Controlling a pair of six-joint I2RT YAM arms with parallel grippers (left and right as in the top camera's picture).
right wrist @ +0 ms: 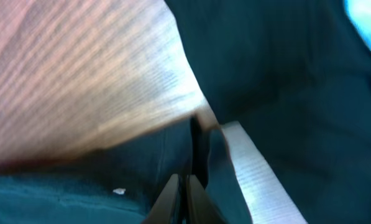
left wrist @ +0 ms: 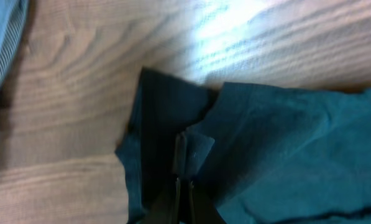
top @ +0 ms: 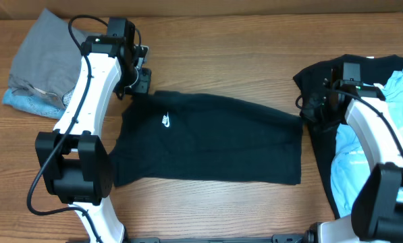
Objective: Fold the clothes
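Pincers both clenched: left gripper (left wrist: 183, 169) pinches the dark garment (top: 215, 138) at its far-left corner, right gripper (right wrist: 186, 184) at its far-right corner. Its far edge is held up off the table mid-table (top: 255, 54). Gray garment (top: 42, 57) left; clothes pile (top: 366, 67) right.

From my station I count one dark cotton shirt with a small white logo (top: 208, 138), one grey fabric garment (top: 46, 50), one crumpled black garment (top: 319, 71) and two pale blue cloths: the left blue cloth (top: 25, 101) and the right blue cloth (top: 353, 162), which may be more than one piece. There is one wooden tabletop (top: 242, 54) and two white-and-black arms, the left arm (top: 86, 101) and the right arm (top: 380, 131)
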